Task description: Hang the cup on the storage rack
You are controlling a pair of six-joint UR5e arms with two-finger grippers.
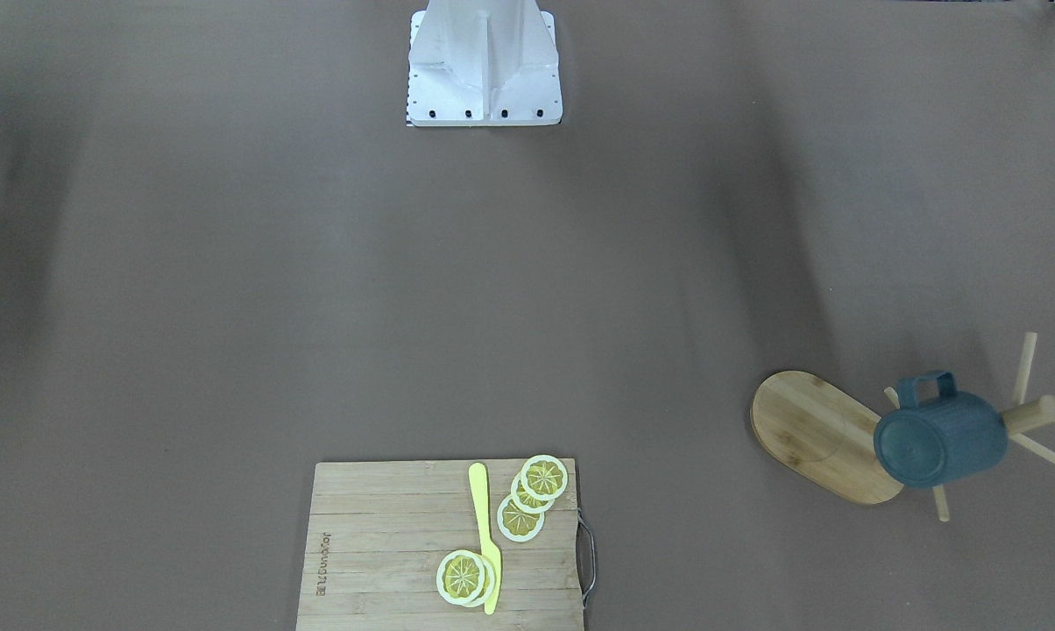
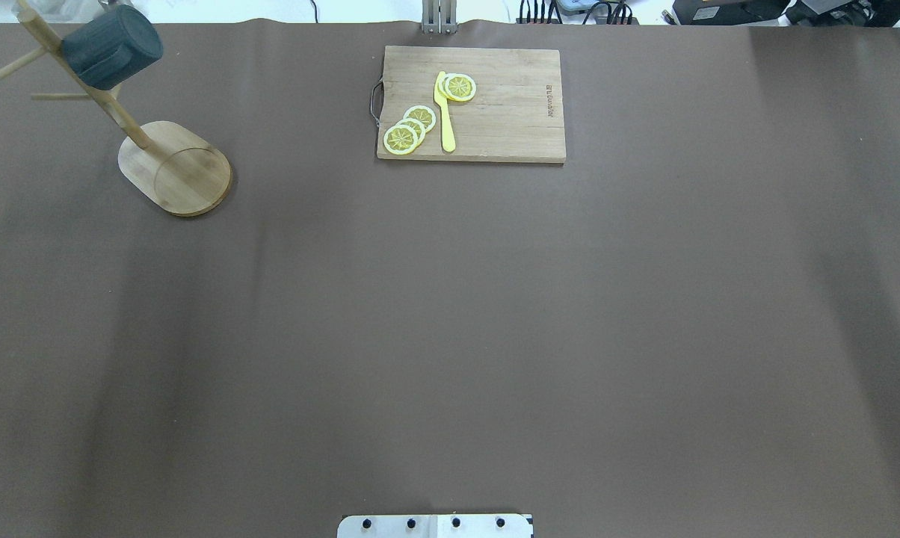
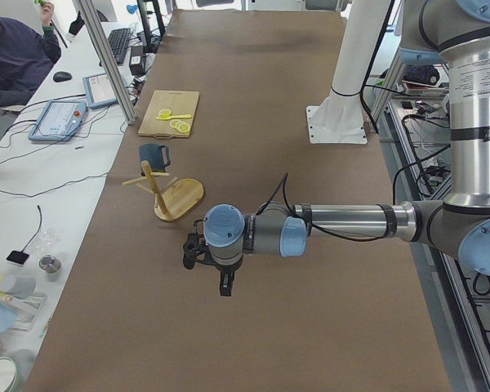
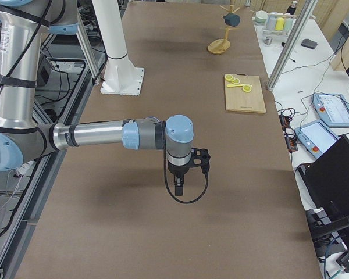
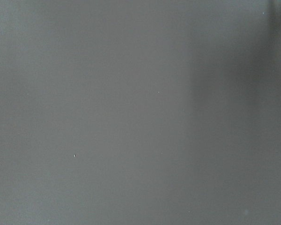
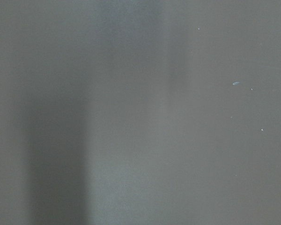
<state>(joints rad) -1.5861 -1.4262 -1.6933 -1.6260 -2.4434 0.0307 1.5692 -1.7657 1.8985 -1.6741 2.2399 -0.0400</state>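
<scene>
The dusty blue-grey ribbed cup (image 1: 939, 438) hangs on a peg of the bamboo storage rack (image 1: 812, 434), at the table's far left in the overhead view, with the cup (image 2: 111, 46) above the oval base (image 2: 175, 168). The left gripper (image 3: 225, 286) shows only in the exterior left view, hanging over bare table well short of the rack (image 3: 178, 198). The right gripper (image 4: 178, 187) shows only in the exterior right view, far from the rack (image 4: 219, 46). I cannot tell whether either is open or shut. Both wrist views show only brown table.
A slatted bamboo cutting board (image 2: 510, 112) with lemon slices (image 2: 409, 128) and a yellow knife (image 2: 445, 112) lies at the far middle edge. The white robot pedestal (image 1: 484, 66) stands at the near edge. An operator (image 3: 16, 53) sits beyond the table's side.
</scene>
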